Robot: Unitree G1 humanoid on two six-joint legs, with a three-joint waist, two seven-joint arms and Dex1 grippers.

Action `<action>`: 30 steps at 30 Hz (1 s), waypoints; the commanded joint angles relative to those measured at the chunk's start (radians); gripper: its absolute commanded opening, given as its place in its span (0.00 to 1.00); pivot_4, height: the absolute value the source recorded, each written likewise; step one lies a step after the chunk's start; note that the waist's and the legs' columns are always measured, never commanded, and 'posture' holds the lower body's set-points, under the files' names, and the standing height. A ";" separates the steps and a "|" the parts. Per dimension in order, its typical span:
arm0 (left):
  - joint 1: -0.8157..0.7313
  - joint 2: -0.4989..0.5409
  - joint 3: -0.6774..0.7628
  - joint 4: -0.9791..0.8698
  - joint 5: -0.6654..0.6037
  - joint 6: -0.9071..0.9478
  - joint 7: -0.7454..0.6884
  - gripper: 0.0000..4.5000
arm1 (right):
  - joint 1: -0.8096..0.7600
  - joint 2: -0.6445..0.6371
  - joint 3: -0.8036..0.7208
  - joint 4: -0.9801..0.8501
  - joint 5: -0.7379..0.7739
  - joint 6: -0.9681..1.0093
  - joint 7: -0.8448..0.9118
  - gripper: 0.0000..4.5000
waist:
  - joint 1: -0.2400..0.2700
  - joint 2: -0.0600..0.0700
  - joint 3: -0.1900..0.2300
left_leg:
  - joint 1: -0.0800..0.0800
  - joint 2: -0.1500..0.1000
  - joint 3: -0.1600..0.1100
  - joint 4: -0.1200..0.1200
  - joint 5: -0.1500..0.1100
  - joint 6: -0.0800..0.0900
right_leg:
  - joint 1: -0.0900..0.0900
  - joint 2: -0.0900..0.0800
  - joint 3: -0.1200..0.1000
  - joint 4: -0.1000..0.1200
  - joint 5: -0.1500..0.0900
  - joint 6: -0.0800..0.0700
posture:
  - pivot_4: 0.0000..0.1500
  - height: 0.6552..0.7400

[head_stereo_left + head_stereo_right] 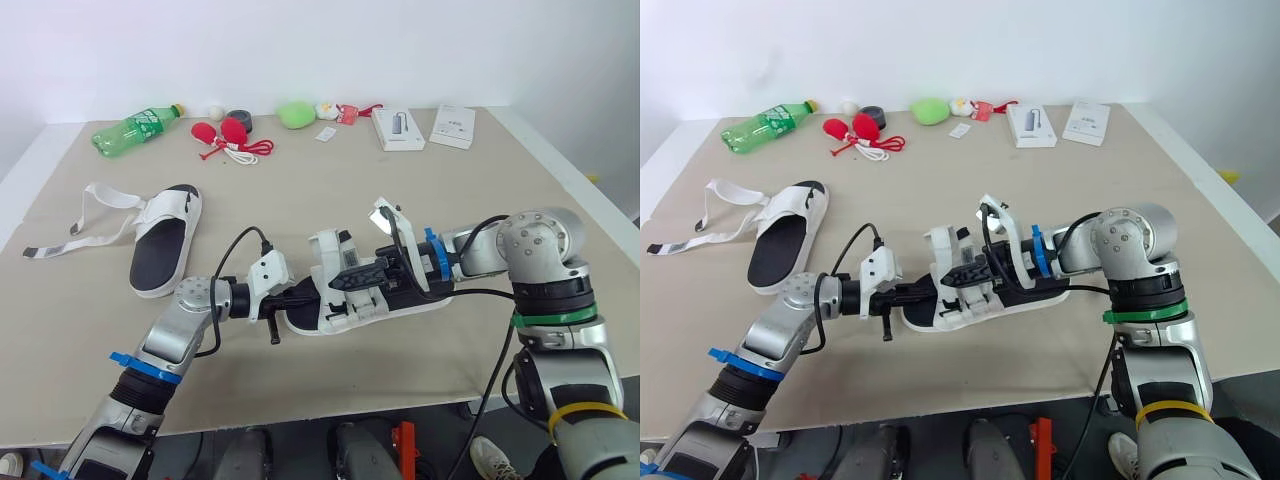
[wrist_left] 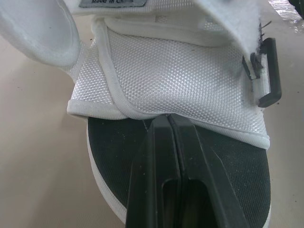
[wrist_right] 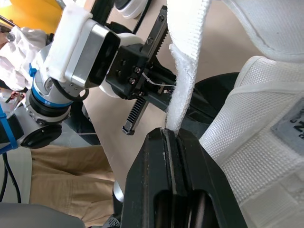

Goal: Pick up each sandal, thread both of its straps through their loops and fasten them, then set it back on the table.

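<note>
A white sandal [image 1: 335,322] with a black footbed lies at the table's middle front, between my two grippers. My left gripper [image 1: 310,295] is shut, its fingertips [image 2: 168,118] resting on the footbed against the hem of the white mesh upper. From the other side my right gripper [image 1: 340,282] is shut on a loose white strap [image 3: 187,61], which rises from between its fingers. A black plastic loop [image 2: 270,71] hangs at the side of the upper. The second sandal [image 1: 165,240] lies at the left with its straps [image 1: 100,215] spread open.
Along the back edge lie a green bottle [image 1: 135,128], red items with a cord [image 1: 225,135], a green object [image 1: 295,113] and two white boxes [image 1: 398,128] [image 1: 452,126]. The table's front edge [image 1: 330,410] runs close below the arms.
</note>
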 commanded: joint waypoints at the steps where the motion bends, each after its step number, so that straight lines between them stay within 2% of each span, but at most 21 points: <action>1: 0.001 -0.001 -0.010 -0.004 0.008 -0.003 0.011 0.00 | -0.032 -0.008 0.012 0.008 -0.005 -0.002 0.032 0.01 | 0.000 0.000 0.000 | 0.000 0.000 0.000 0.000 0.000 0.000 | 0.000 0.000 0.000 0.000 0.000 0.000 | 1.00 1.00; 18: 0.012 0.000 -0.011 -0.011 0.012 -0.005 0.029 0.00 | -0.100 -0.026 0.070 0.130 0.105 -0.002 0.014 0.01 | 0.000 0.000 0.000 | 0.000 0.000 0.000 0.000 0.000 0.000 | 0.000 0.000 0.000 0.000 0.001 -0.001 | 1.00 1.00; 30: 0.010 0.001 -0.012 -0.008 0.013 -0.006 0.032 0.00 | -0.101 -0.027 0.080 0.144 0.093 -0.002 0.000 0.01 | 0.000 0.000 0.000 | 0.000 0.000 0.001 0.001 0.000 0.000 | 0.000 0.000 0.000 0.000 0.001 -0.001 | 1.00 1.00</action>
